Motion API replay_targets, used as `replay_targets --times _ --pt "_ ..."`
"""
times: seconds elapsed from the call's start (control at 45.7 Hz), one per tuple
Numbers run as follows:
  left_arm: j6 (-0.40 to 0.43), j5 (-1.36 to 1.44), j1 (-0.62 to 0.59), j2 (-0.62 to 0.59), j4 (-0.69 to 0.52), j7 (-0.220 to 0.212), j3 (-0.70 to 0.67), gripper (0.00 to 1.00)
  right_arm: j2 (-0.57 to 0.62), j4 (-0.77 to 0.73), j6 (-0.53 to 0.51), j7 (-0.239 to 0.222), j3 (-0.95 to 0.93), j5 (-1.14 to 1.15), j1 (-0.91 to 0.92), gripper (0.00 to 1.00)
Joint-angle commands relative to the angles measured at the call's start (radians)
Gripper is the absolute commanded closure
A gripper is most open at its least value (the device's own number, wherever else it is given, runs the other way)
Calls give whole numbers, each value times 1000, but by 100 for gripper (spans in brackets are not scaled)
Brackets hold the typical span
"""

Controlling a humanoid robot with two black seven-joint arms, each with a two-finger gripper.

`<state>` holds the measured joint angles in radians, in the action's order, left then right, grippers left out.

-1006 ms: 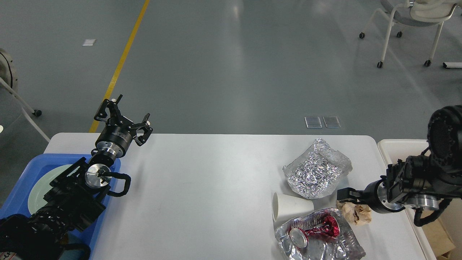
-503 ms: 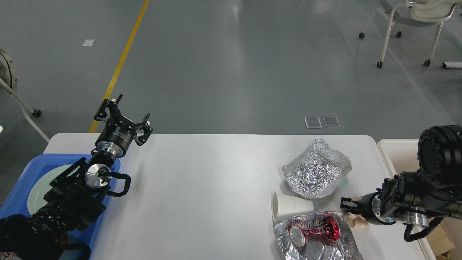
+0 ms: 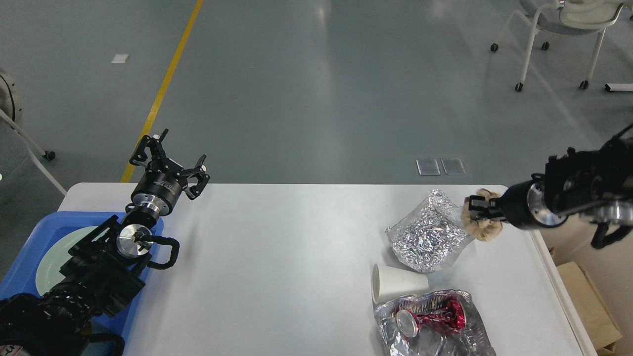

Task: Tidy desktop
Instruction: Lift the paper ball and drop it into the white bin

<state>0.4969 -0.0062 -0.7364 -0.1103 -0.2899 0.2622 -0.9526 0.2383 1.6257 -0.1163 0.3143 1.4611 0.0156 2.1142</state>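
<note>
The desktop [image 3: 277, 257] is a wide white tabletop. My right gripper [image 3: 475, 210] comes in from the right and is shut on a crumpled brown paper wad [image 3: 484, 226], held in the air over the table's far right corner. Just left of it lies a crumpled foil lump [image 3: 428, 235]. A white paper cup [image 3: 395, 283] lies on its side in front of it. A foil tray [image 3: 445, 338] with a crushed red can [image 3: 430, 316] sits at the near edge. My left gripper [image 3: 170, 160] is open and empty over the table's far left corner.
A blue plastic tray [image 3: 29, 242] holding a pale green plate [image 3: 59, 249] sits at the table's left end, partly under my left arm. A white plastic bin with brown cardboard inside [image 3: 586, 291] stands right of the table. A wheeled chair [image 3: 564, 24] stands far back right.
My right gripper has closed on the brown paper wad beside the foil tray and lifted it up and toward the far right corner. The left arm has not moved.
</note>
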Motion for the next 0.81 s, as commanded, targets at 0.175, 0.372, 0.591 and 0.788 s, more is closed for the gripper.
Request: replay_targets --times 0.175,0.372,0.591,0.788 --pt "-1 0 0 0 0 0 0 2 1 106 -571 -12 -292 30 581 100" --pt "0 0 0 0 0 0 0 2 9 -10 -326 -20 -49 44 290 100" --pt "-1 0 0 0 -2 0 0 2 116 -548 78 -20 251 -5 -441 100" --pt "0 0 0 0 -2 0 0 2 216 -1090 116 -23 249 -270 -1015 100"
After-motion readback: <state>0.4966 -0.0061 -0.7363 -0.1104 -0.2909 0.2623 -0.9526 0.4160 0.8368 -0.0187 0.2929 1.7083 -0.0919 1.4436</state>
